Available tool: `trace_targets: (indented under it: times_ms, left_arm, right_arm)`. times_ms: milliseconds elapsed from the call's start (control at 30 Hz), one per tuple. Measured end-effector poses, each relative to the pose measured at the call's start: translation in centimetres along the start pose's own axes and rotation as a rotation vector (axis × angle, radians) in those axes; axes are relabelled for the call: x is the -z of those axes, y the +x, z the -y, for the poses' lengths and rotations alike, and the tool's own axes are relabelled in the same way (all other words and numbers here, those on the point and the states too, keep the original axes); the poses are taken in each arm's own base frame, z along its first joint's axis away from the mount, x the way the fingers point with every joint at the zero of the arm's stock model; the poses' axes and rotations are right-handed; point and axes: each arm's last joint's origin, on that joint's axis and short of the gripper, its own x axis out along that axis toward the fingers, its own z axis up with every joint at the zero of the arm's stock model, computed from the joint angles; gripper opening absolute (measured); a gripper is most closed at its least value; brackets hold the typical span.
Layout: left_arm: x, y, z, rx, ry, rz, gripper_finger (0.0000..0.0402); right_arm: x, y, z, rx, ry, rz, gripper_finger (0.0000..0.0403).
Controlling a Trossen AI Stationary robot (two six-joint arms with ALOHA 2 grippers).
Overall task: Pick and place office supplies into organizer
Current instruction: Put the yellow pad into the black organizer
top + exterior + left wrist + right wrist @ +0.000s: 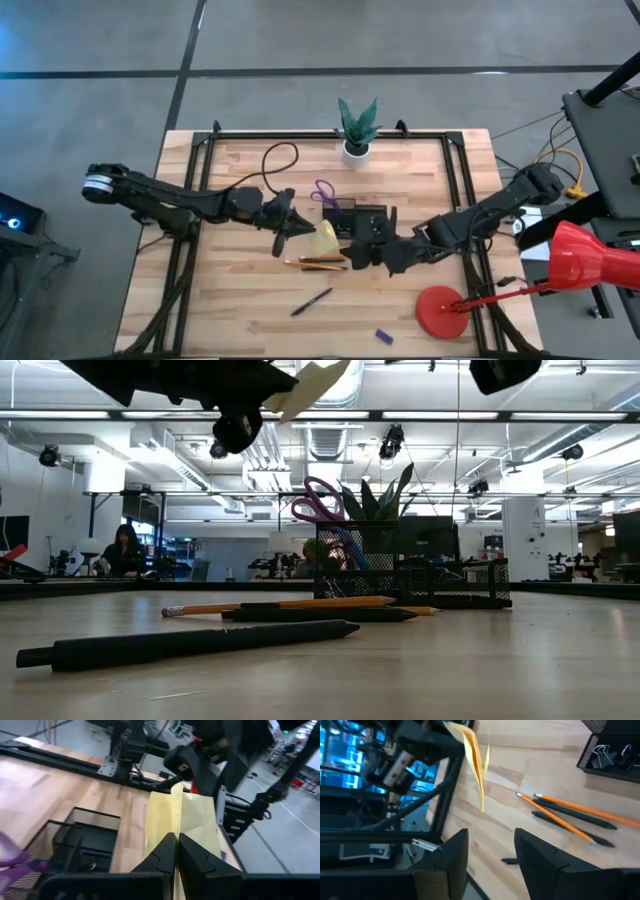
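Observation:
My left gripper (303, 228) is shut on the yellow sticky-note pad (326, 236), held in the air just left of the black mesh organizer (352, 215). Purple-handled scissors (318, 500) stick up out of the organizer. My right gripper (490, 865) hovers open near the organizer's near side, nothing between its fingers. Below it, orange and black pens (320, 262) lie side by side on the table. Another black pen (312, 301) and a small blue eraser (384, 337) lie nearer the front edge. My left gripper pinches the yellow pad between its two fingers at the pad's near edge (165, 827). The fingers come almost level from the table's left. The pad is lifted clear of the table, and its sheets (472, 750) fan apart beyond the fingertips.
A potted plant (357, 130) stands at the far edge behind the organizer. A red lamp's round base (440, 310) sits at the front right, and its head (590, 260) hangs over the right edge. Binder clips (602, 755) lie in one organizer compartment.

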Motion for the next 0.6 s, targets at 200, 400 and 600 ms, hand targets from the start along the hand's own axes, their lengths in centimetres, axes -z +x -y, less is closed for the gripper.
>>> trace_targets:
  times_ms: [200,400,600]
  left_arm:
    - [-0.4,1.0,-0.1,0.035,-0.002,-0.014,0.0000]
    - [-0.7,2.1,0.0,0.057,-0.002,-0.029,0.0000]
    - [-1.2,2.8,0.1,0.062,0.019,-0.023,0.0000]
  right_arm:
    - [-0.5,0.8,0.2,0.019,0.000,0.006,0.0151]
    - [-0.7,0.7,0.1,0.014,-0.015,0.010,0.0151]
    - [-0.6,1.2,0.3,0.031,-0.018,0.009,0.0150]
